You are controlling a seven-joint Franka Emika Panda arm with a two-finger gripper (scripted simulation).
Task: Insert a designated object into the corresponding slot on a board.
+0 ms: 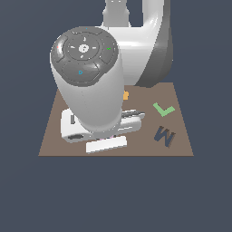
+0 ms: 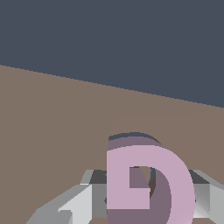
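Observation:
The pale pink G block (image 2: 151,183) sits between my gripper's (image 2: 148,194) grey fingers (image 2: 89,194), which press on it from both sides, low over the brown board (image 2: 52,131). A thin dark navy curved edge of the G-shaped slot (image 2: 131,135) shows just beyond the block. The G covers most of the rest of the slot. I cannot tell whether the block is partly inside it. In the exterior view the arm's wrist and hand (image 1: 102,129) hide the fingers, the G and the slot.
On the board (image 1: 54,136) in the exterior view, a green L (image 1: 163,109) and a dark W-shaped recess (image 1: 164,136) lie toward the exterior view's right. A bit of the orange rectangle (image 1: 125,95) shows behind the arm.

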